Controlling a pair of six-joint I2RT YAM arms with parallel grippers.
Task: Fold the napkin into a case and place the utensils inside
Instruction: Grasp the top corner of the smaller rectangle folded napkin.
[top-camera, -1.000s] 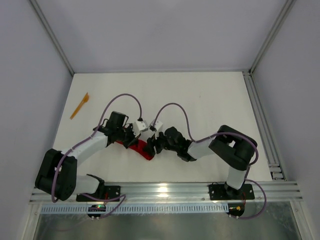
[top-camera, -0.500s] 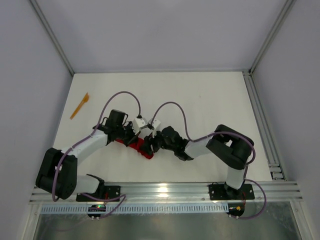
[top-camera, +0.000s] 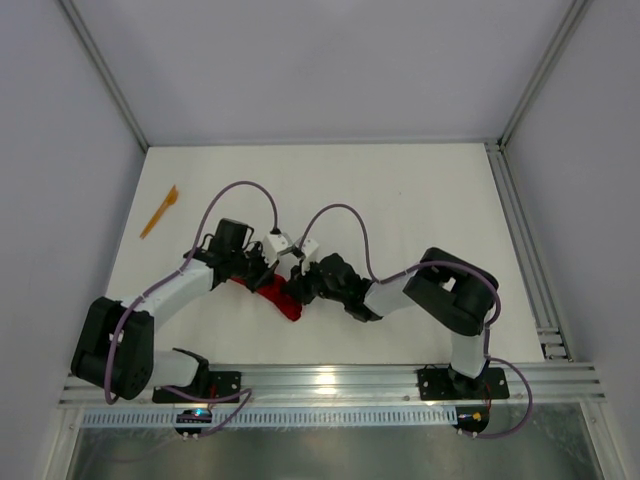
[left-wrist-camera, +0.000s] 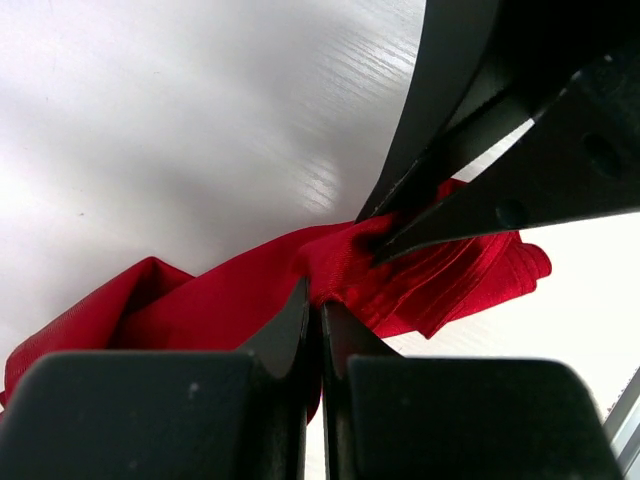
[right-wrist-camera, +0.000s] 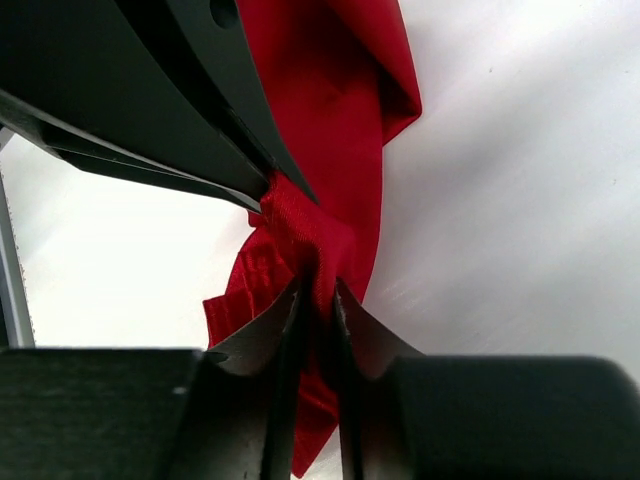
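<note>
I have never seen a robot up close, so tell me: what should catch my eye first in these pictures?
The bright red napkin, bunched up near the middle of the white table, stands out at once. Both arms meet over it: the left gripper and the right gripper each pinch a fold of the cloth, almost nose to nose. Far off, by the table's left edge, lies a lone orange utensil.

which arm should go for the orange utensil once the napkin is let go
Left. The orange utensil lies far left on the table, on the side of the left gripper; the right gripper would have to reach across. Right now both pinch the napkin.
</note>
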